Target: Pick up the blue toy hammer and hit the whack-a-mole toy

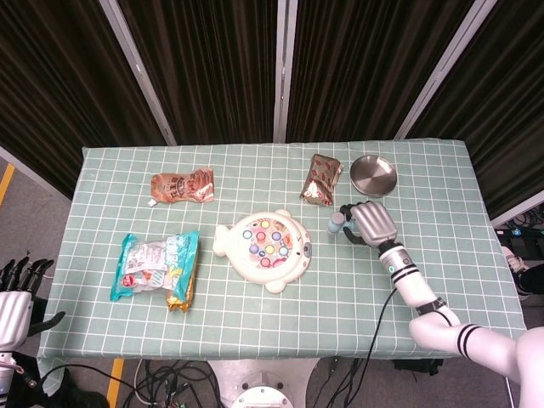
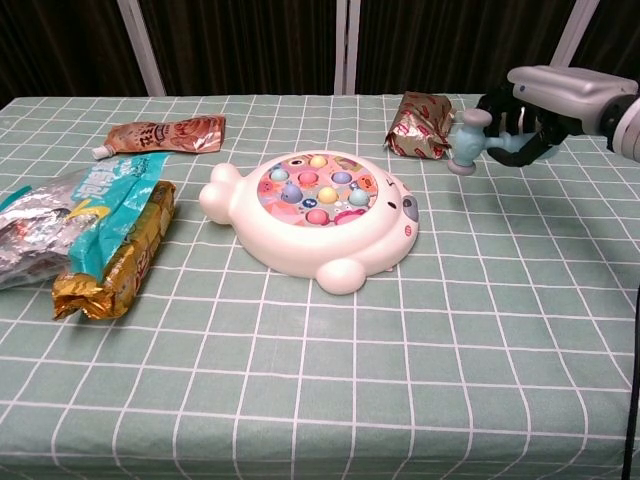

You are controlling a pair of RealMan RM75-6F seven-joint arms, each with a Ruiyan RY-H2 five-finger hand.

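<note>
right robot hand [image 2: 545, 100] grips the blue toy hammer [image 2: 470, 142], right of the whack-a-mole toy [image 2: 315, 210].

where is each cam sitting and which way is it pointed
Head view: high above the near table edge, looking steeply down on the whole table; shows the right hand with its arm, and the left hand low off the table.
Chest view: low at the near edge, looking level across; shows only the right hand.
Both share the hammer, mole toy and snack bags.
</note>
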